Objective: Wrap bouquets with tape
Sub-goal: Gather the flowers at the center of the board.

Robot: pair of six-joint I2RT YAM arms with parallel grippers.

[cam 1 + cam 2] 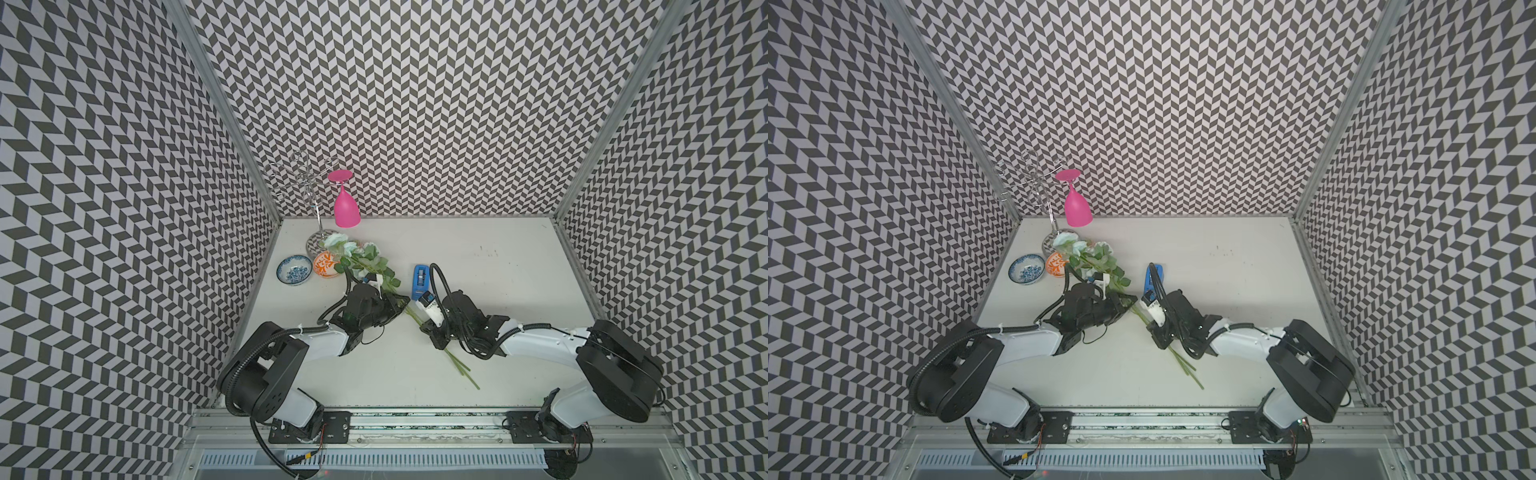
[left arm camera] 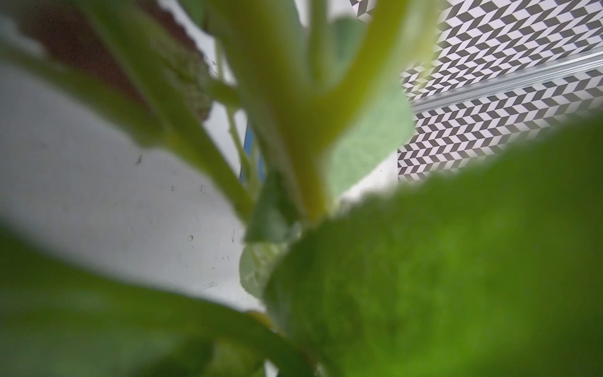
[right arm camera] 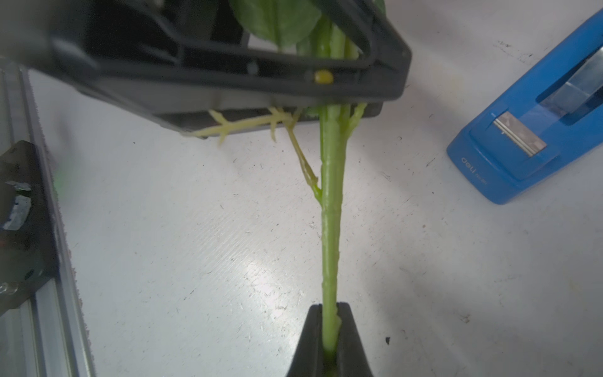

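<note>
Both arms reached in from their bases at the near rail, elbows bent outward and forearms angled toward each other over the middle of the worktop. The left gripper (image 1: 400,306) pointed toward the right arm, its black body lying low and tilted; in the right wrist view its fingers (image 3: 388,65) stood close together around the bundled stems (image 3: 331,182), pressing on them. The right gripper (image 1: 428,328) pointed back toward the left arm and sat lower along the same stems. In its own wrist view the right fingers (image 3: 350,339) were clamped tight on the stems, which ran straight out from between them.
</note>
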